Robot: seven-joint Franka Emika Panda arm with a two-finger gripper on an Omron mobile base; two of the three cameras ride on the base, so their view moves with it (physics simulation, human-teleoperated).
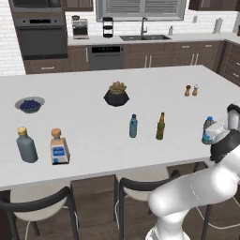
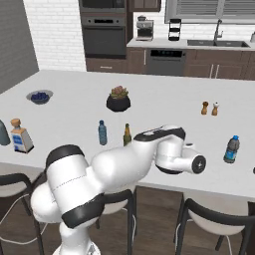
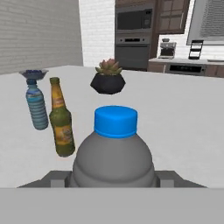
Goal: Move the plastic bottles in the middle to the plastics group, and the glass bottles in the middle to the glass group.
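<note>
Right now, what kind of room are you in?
A rendered home kitchen: a white island counter with stools, a built-in oven on the back wall, and a sink with faucet beneath the window.

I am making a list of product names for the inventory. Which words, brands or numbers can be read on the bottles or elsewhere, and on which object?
No text can be read.
olive-green bottle: yellowish label, print blurred.
blue-capped water bottle: band shows no letters.
squarish clear bottle: blue label, too small.
</note>
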